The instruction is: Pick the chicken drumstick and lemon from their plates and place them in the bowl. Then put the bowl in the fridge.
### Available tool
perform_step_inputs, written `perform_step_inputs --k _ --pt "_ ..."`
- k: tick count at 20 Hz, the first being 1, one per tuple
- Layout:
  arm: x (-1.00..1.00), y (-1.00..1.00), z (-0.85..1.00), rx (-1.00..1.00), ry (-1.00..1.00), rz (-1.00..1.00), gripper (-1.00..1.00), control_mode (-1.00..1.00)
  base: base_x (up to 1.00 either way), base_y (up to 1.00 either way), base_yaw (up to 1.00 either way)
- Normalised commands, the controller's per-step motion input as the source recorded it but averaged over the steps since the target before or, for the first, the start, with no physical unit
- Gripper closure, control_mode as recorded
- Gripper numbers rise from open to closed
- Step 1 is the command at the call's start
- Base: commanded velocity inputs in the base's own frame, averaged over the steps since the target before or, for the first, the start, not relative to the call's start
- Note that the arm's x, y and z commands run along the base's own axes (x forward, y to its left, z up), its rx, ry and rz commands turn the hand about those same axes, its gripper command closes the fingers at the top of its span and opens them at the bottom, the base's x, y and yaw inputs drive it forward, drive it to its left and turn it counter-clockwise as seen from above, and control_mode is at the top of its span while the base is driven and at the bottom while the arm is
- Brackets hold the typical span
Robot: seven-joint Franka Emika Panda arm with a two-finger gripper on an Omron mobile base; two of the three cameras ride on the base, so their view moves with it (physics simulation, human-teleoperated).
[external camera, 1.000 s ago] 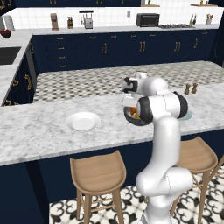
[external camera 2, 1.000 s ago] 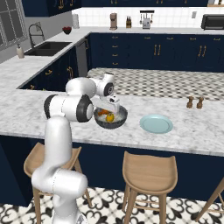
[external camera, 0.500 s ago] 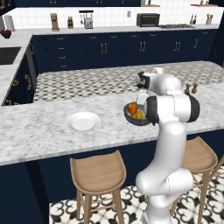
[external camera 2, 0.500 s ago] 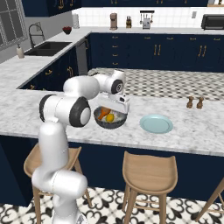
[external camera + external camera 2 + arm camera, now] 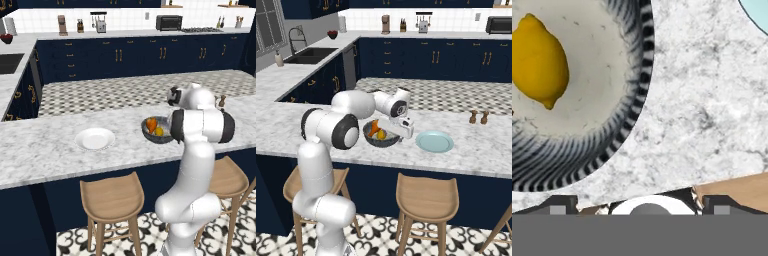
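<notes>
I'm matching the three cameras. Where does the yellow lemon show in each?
Left base view: oval yellow lemon, right of centre, inside the ribbed dark grey bowl.
Right base view: centre-left, in that bowl.
Hand view: upper left.
Shared landmark: the bowl's striped rim.

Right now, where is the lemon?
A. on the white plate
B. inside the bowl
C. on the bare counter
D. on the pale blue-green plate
B: the lemon lies on the speckled inside of the ribbed bowl, next to the chicken drumstick.
</notes>
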Motion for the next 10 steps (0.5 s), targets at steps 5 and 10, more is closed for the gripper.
perform_step_inputs --k 5,10 --pt "0.33 0.13 -0.4 0.04 0.0 0.0 -1.0 -1.0 0.0 0.0 0.0" --pt "0.12 0.06 -0.42 0.03 -0.01 0.0 -1.0 -1.0 0.0 0.0 0.0"
